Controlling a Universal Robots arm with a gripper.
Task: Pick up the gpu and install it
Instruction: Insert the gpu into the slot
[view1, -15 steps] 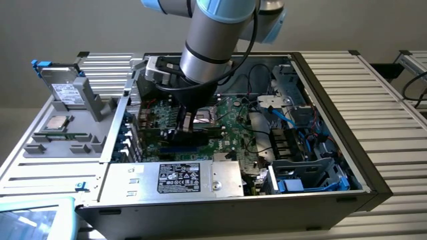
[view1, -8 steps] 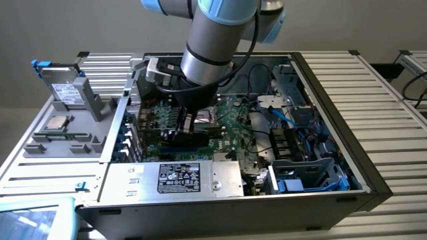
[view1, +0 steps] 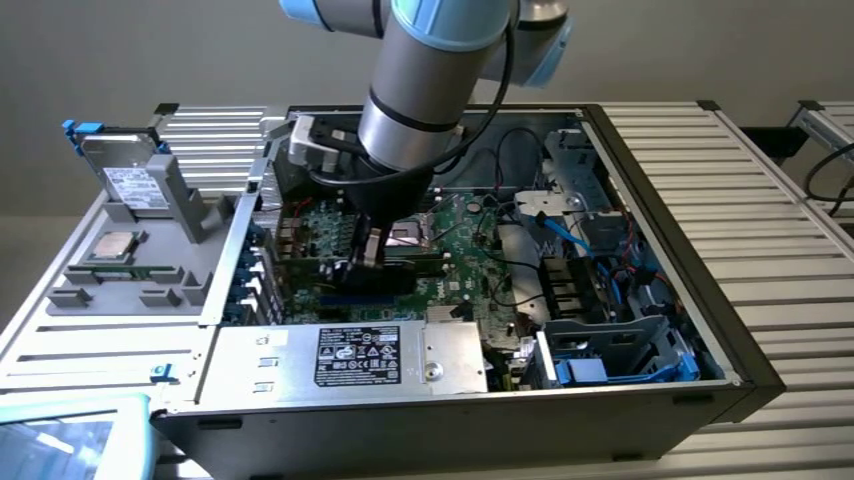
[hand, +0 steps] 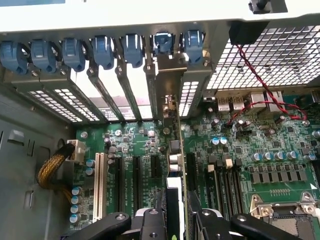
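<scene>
The gpu (hand: 178, 145) shows edge-on in the wrist view, a thin upright card over the green motherboard (hand: 280, 145). Its metal bracket (hand: 167, 85) stands against the rear slot openings of the case. My gripper (hand: 177, 222) is shut on the card's near end, one black finger on each face. The card runs along a long black slot (hand: 190, 170); I cannot tell whether it sits in it. In the exterior view my gripper (view1: 363, 262) is low inside the open computer case, over the motherboard (view1: 461, 235), with the dark card (view1: 411, 262) reaching out from it.
A row of blue slot latches (hand: 105, 50) lines the case's rear wall. Red cables (hand: 260, 85) cross near the rear ports. The CPU socket (hand: 285, 215) lies close by. A labelled power supply (view1: 360, 355) and a drive cage (view1: 627, 360) flank the board. A grey tray (view1: 134, 270) lies beside the case.
</scene>
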